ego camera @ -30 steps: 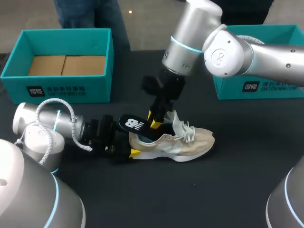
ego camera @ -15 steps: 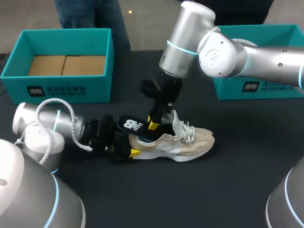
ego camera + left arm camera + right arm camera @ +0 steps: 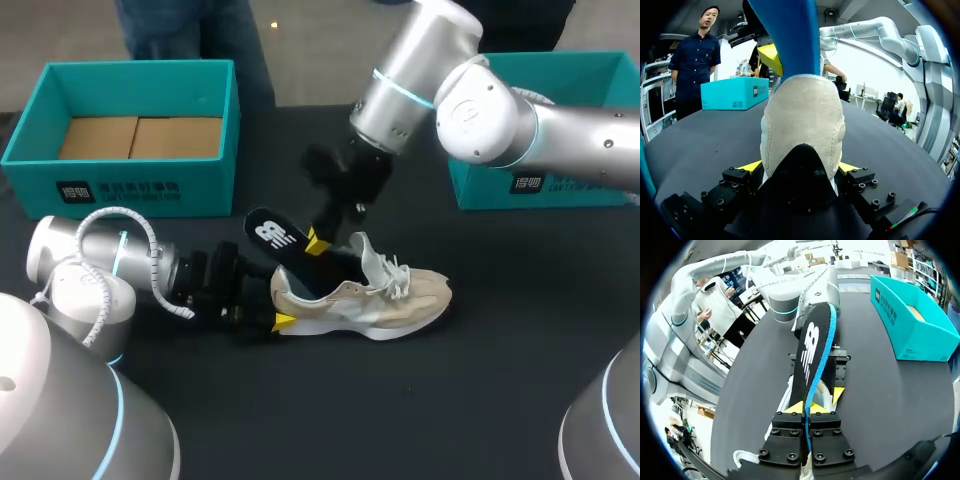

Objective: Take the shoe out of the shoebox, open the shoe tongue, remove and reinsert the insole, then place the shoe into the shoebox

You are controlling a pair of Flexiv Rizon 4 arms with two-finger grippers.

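The beige shoe (image 3: 365, 300) lies on the black table (image 3: 450, 400), its heel clamped by the left gripper (image 3: 280, 322). The right gripper (image 3: 318, 243) pinches the dark insole (image 3: 272, 236), which juts from the shoe toward ten o'clock, where the open teal shoebox (image 3: 140, 185) sits.

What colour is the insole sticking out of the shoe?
Black with a white logo and blue edge; the flat insole shows best in the right wrist view.

beige shoe (image 3: 370, 300) stands on its sole, black insole (image 3: 272, 235) tilted up from its heel.
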